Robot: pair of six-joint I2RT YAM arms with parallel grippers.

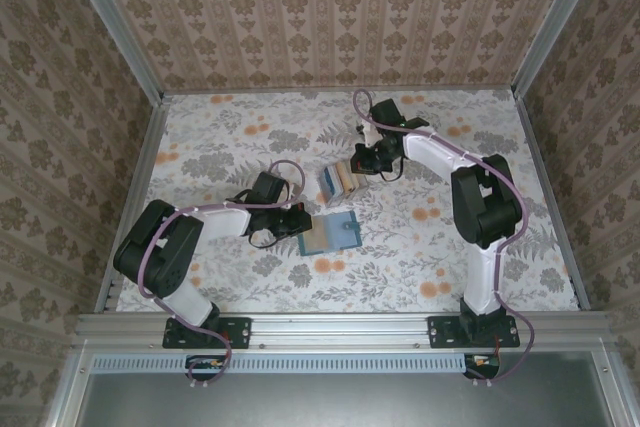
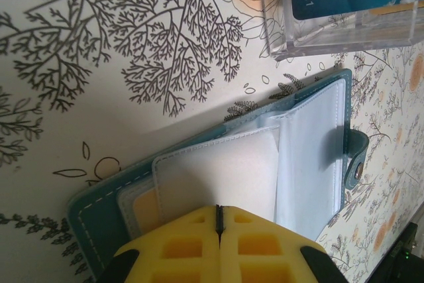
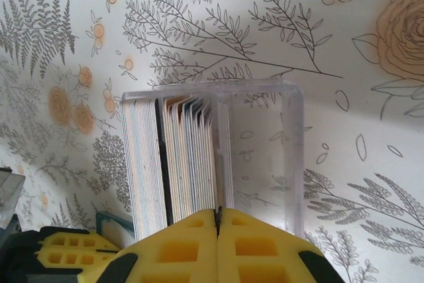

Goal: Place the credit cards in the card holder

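The credit cards (image 3: 175, 164) are stood on edge in a clear box (image 3: 293, 137) on the counter (image 3: 344, 44), near the card holder (image 2: 311, 164), which is laid open with its clear sleeves upward. The right gripper (image 3: 217, 226) is clenched at the near edge of the stack, by its last cards; whether a single card is pinched cannot be told. The left gripper (image 2: 218, 223) is clenched too, set over the holder's near edge. One card only should be drawn straight out of the box, untilted, so that its neighbours are not dragged along. The holder should be pinned flat while a sleeve mouth is lined up.
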